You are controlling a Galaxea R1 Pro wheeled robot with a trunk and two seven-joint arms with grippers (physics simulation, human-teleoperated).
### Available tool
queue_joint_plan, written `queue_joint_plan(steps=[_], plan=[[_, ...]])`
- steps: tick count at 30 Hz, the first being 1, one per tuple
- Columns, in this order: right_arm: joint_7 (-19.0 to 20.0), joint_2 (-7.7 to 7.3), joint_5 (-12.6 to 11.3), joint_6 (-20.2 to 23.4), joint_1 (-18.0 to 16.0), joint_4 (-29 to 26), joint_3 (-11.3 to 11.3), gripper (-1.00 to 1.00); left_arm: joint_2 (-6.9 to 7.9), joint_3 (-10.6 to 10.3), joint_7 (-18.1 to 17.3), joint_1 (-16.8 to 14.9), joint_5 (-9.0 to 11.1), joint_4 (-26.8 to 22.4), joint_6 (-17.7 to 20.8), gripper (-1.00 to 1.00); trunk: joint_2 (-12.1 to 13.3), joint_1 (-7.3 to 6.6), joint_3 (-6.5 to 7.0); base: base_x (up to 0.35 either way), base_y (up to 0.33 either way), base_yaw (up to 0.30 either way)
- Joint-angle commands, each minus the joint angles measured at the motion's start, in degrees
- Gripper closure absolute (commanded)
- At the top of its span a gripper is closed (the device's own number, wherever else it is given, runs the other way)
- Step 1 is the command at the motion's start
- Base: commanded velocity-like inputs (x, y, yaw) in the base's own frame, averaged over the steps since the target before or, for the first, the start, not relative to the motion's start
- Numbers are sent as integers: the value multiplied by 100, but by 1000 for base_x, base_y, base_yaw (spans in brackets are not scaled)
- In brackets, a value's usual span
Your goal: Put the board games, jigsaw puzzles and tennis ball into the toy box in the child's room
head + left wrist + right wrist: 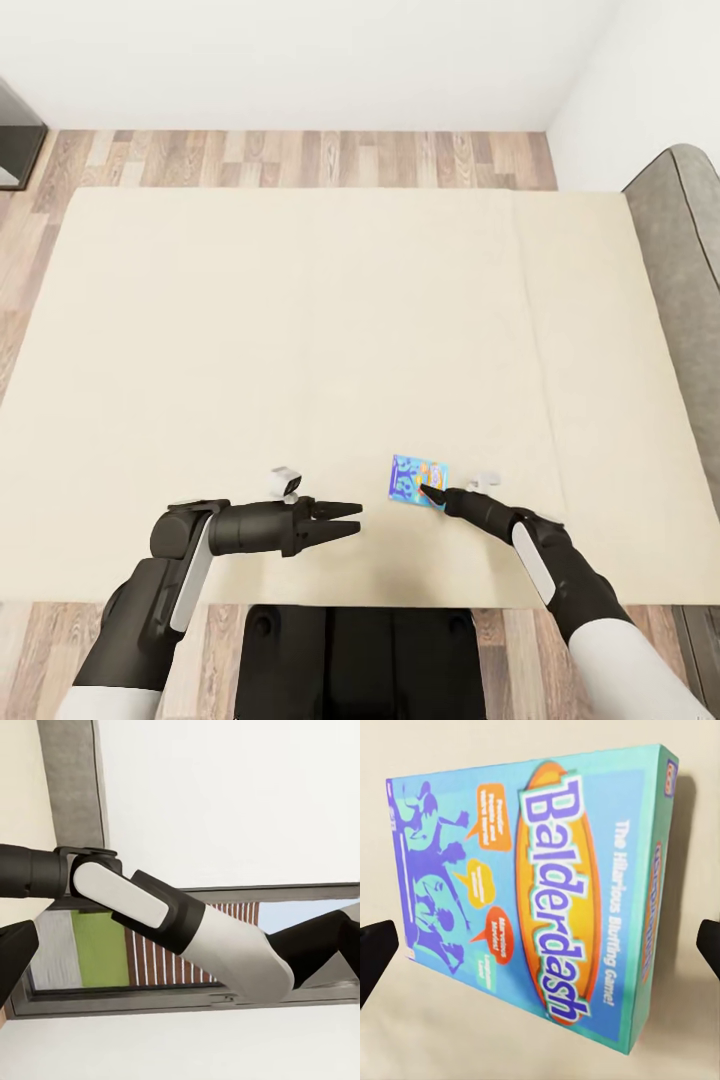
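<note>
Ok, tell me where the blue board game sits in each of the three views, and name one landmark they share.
Head view: the blue board game lies flat on the cream bed, near its front edge, at the right gripper.
Left wrist view: not in it; the right arm crosses the picture.
Right wrist view: centre of the picture, between the gripper's fingertips.
Shared landmark: the cream mattress under the box in the head and right wrist views.

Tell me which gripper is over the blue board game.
The right gripper, fingers spread over the blue board game on the bed; the left gripper hovers apart from it.
</note>
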Motion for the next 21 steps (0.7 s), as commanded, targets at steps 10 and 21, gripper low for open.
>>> queue_joint_plan(steps=[10,21], plan=[[10,3,-32,33,-14,-60,-9,-100,0,-1,-11,-2,9,-1,60,-100,-9,3,-91,0,0,0],[9,0,-12,54,-10,-335,-12,-100,0,-1,-11,-2,9,-1,60,-100,-9,3,-185,0,0,0]])
